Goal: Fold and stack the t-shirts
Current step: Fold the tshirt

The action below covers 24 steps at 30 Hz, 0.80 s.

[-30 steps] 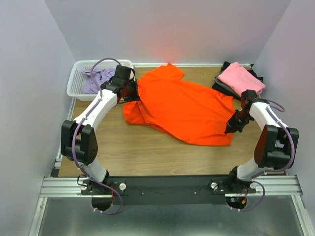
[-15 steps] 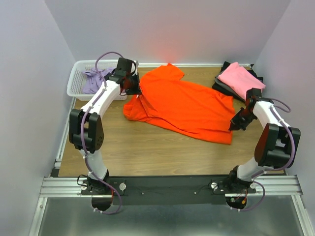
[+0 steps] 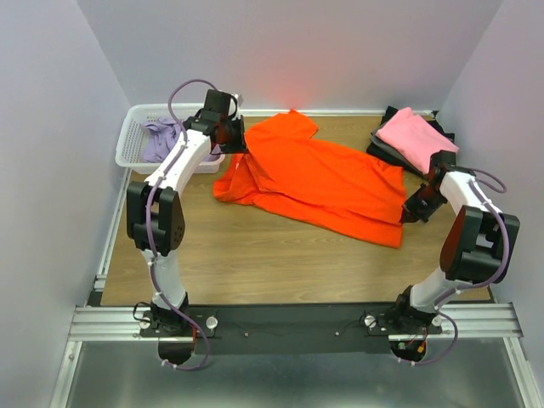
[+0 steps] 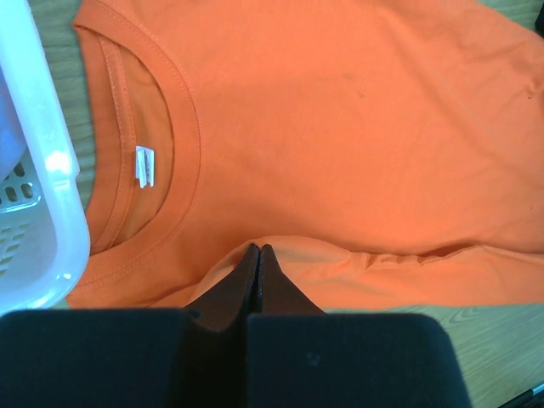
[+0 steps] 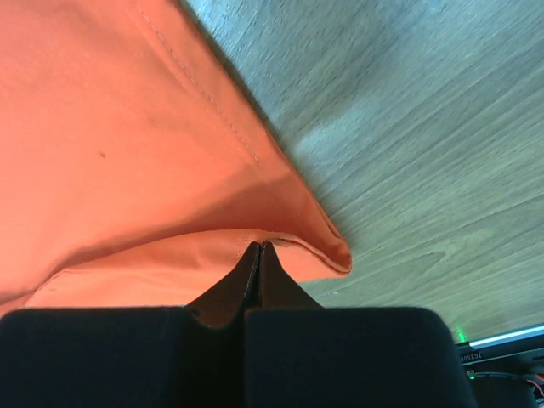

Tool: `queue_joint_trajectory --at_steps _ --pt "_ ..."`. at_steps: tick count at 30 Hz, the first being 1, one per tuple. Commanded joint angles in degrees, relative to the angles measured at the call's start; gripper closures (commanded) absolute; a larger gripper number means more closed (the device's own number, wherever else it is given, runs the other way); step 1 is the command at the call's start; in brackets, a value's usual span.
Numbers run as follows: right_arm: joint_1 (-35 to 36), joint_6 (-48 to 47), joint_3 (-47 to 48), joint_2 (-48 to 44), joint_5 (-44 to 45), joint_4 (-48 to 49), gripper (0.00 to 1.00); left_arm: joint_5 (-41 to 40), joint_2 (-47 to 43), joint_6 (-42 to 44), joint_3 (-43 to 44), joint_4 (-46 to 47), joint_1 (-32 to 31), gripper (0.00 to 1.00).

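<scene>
The bright orange t-shirt (image 3: 319, 183) lies spread on the wooden table, collar toward the far left. My left gripper (image 3: 235, 146) is shut on the shirt's shoulder edge near the collar (image 4: 170, 153); its tips (image 4: 257, 248) pinch orange cloth. My right gripper (image 3: 411, 210) is shut on the shirt's hem corner at the right; its tips (image 5: 259, 246) pinch the folded hem (image 5: 314, 246). A pink t-shirt (image 3: 416, 136) lies folded on dark shirts (image 3: 384, 146) at the far right. A lavender shirt (image 3: 163, 136) sits in the basket.
The white lattice basket (image 3: 129, 153) stands at the far left corner; its rim shows in the left wrist view (image 4: 42, 187), close to the left gripper. Grey walls close in the table on three sides. Bare wood (image 3: 272, 263) lies in front of the shirt.
Both grippers have moved away from the near edge, folding the orange shirt's near edge over the rest; the left one now sits beside the basket and the right one nearer the right wall.
</scene>
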Motion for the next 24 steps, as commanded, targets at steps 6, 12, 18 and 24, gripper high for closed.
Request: queue_joint_trajectory --at_steps 6,12,18,24 --pt "-0.9 0.11 3.29 2.81 2.54 1.68 0.99 2.04 4.04 0.93 4.63 -1.87 0.5 1.0" --pt "-1.25 -0.15 4.25 4.91 2.54 2.12 0.99 2.74 5.45 0.84 5.77 -1.87 0.5 1.0" --pt "-1.25 -0.33 5.05 6.59 2.54 2.56 0.99 2.56 6.85 1.11 6.91 -1.7 0.59 1.0" --pt "-1.25 0.02 5.4 7.55 2.54 2.91 0.99 1.77 8.44 1.63 9.28 -2.84 0.94 1.0"
